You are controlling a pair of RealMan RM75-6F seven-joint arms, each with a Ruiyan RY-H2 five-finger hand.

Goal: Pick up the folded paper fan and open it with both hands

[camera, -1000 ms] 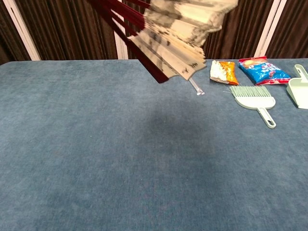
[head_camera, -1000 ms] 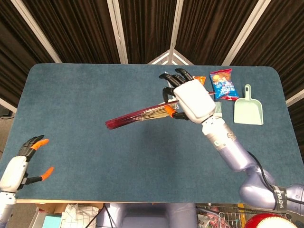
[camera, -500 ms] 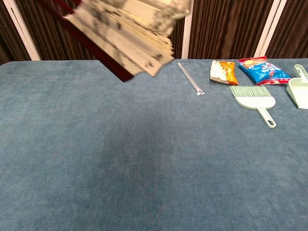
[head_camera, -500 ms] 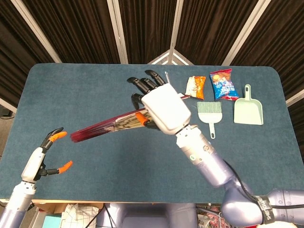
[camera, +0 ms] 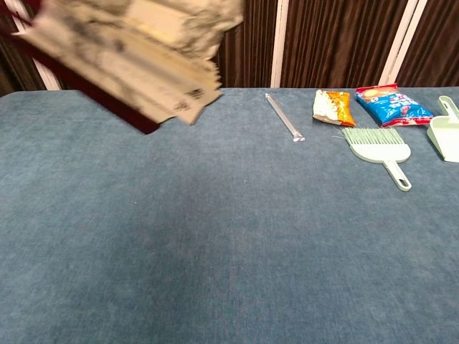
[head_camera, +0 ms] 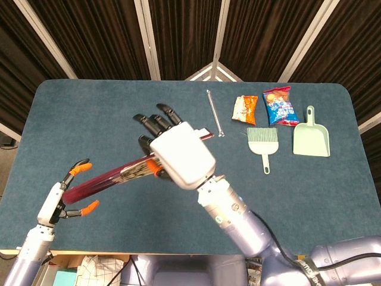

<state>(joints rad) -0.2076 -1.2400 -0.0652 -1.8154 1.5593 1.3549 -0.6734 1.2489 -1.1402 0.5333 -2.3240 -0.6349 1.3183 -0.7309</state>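
Reaching up at the far left of the head view, the left hand [head_camera: 59,199] is spreading its orange-tipped fingers wide, holding nothing, with the dark red tip of the paper fan [head_camera: 113,176] lying between thumb and upper finger; whether they are touching it cannot be told. The fan itself is hanging in the air above the blue worktop [head_camera: 89,119], partly open, slanting up to the right, where the right hand [head_camera: 175,152] is gripping it near its upper end between thumb and one finger, its other fingers stretched out. In the chest view the fan [camera: 129,68] is showing close and blurred at the upper left, its pale printed paper edges stacked on a dark red guard. Further right, a thin clear stick [head_camera: 214,113] is lying on the worktop, then an orange snack packet [head_camera: 244,109], a pale green hand brush [head_camera: 262,140], a blue snack packet [head_camera: 278,106], and a pale green dustpan [head_camera: 311,138] near the right edge.
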